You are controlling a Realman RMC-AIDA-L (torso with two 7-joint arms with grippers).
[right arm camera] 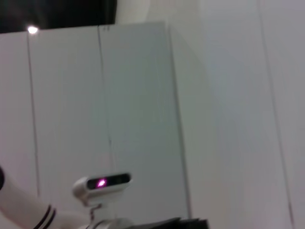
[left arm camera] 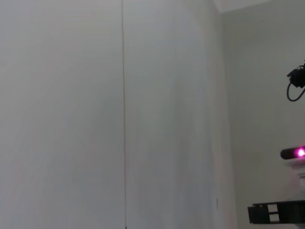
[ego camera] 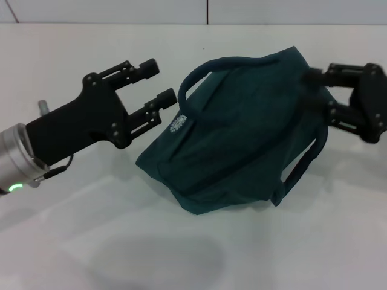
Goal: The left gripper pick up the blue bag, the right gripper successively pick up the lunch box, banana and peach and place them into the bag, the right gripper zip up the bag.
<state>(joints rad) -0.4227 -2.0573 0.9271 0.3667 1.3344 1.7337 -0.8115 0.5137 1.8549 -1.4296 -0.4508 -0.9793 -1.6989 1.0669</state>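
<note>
- From the head view, the blue bag (ego camera: pixel 242 130) is lying slumped on the white table (ego camera: pixel 91 241), closed as far as I can see, with one loop handle (ego camera: pixel 208 69) arching up at its far left and the other (ego camera: pixel 302 169) trailing at its near right.
- The left pincer (ego camera: pixel 158 82) is hanging just left of the bag with its two fingers spread apart, holding nothing; its fingertips are sitting near the far handle but not touching it.
- The right pincer (ego camera: pixel 315 90) is reaching in from the right edge and hovering well above the bag's upper right corner; its tips are in the air above the dark fabric, part open and holding nothing.
- The left wrist view is showing only pale wall panels (left arm camera: pixel 119 114), with a small device glowing pink (left arm camera: pixel 294 153) at one edge.
- The right wrist view is looking at white cabinet doors (right arm camera: pixel 133 105) and a similar sensor bar with a pink light (right arm camera: pixel 102 183); the other arm's dark pincer is appearing at the bottom, but the bag is not.
</note>
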